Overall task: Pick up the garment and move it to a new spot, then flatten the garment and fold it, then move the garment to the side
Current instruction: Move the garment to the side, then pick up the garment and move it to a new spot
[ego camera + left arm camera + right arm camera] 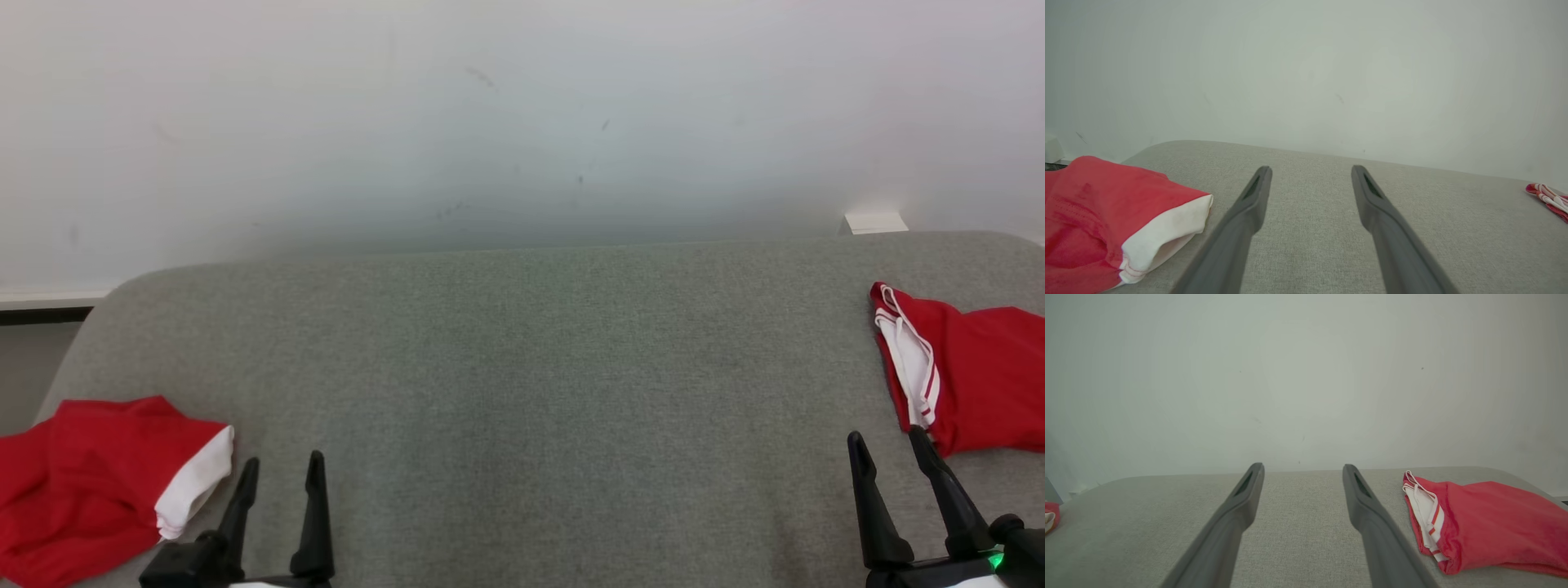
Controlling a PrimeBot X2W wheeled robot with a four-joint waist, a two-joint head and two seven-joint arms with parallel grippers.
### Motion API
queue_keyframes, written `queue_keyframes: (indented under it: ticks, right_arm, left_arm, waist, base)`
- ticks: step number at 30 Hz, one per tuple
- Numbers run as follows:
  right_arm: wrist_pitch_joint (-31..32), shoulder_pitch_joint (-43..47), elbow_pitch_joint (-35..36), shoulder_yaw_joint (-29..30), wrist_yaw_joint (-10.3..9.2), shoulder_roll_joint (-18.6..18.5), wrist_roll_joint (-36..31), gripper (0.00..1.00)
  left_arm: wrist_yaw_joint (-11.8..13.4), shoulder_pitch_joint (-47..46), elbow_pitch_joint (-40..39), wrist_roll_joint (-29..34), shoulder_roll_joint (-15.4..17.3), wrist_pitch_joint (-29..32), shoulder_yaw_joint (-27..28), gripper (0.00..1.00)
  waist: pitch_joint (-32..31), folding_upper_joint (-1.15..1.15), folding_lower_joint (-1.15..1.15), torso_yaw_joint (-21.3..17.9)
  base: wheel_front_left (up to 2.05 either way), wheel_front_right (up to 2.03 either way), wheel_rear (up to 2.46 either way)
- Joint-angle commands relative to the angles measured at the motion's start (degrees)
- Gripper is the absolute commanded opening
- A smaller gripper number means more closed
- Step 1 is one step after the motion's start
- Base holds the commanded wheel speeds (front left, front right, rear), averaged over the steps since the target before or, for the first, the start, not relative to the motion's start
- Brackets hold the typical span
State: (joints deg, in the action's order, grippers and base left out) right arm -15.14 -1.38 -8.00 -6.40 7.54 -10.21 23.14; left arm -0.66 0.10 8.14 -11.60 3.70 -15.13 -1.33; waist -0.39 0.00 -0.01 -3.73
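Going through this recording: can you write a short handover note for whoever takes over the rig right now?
Left pincer: open, empty, over the grey fabric-covered surface.
Right pincer: open, empty.
Crumpled red garment with a white cuff: at the surface's left end, beside the left pincer, not held.
Red garment with white striped trim: fairly flat at the right end, seemingly folded.
Done: possibly that right one.
To do: pick up, flatten, fold and set aside the crumpled one.
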Motion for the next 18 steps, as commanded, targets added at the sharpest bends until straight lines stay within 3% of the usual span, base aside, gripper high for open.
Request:
queue_keyframes:
  ticks: [1,18]
  right_arm:
    - [0.04,0.07,0.27,-0.17,-0.12,0.00,-0.78,1.00]
    - [0.05,-1.56,-1.43,-1.72,-0.12,0.14,-1.19,1.00]
  left_arm:
    - [-0.31,0.38,0.07,0.65,-0.13,0.01,0.31,1.00]
    - [-2.12,-0.87,1.92,1.82,-0.64,0.01,0.29,1.00]
  waist:
    - [-0.11,0.00,0.01,-0.14]
    - [-0.69,0.00,0.01,1.24]
  base:
    - [0.00,0.00,0.00]
    - [0.00,0.00,0.00]
